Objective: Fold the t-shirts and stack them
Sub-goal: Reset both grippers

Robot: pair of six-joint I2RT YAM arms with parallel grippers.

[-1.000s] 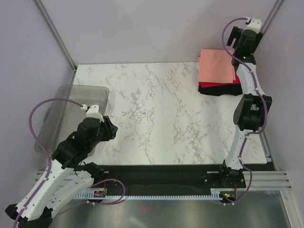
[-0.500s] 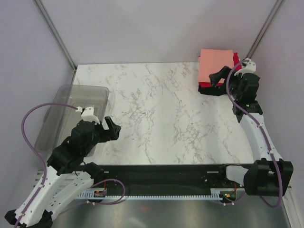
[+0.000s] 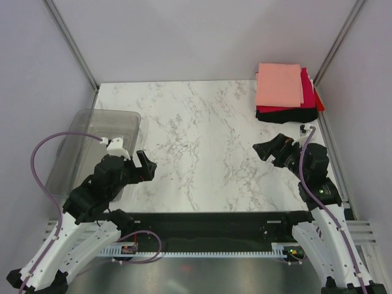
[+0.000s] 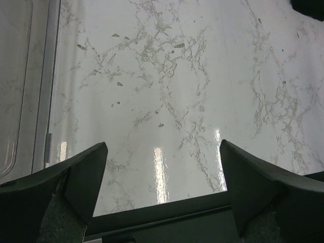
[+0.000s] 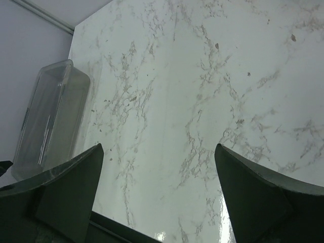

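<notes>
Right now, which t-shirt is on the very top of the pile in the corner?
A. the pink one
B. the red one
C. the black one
A: seen from above, the salmon-pink t-shirt lies folded on top, with the red t-shirt and the black t-shirt peeking out underneath it.

T-shirts (image 3: 283, 92) stacked far-right; tub (image 3: 92, 147) left.
</notes>
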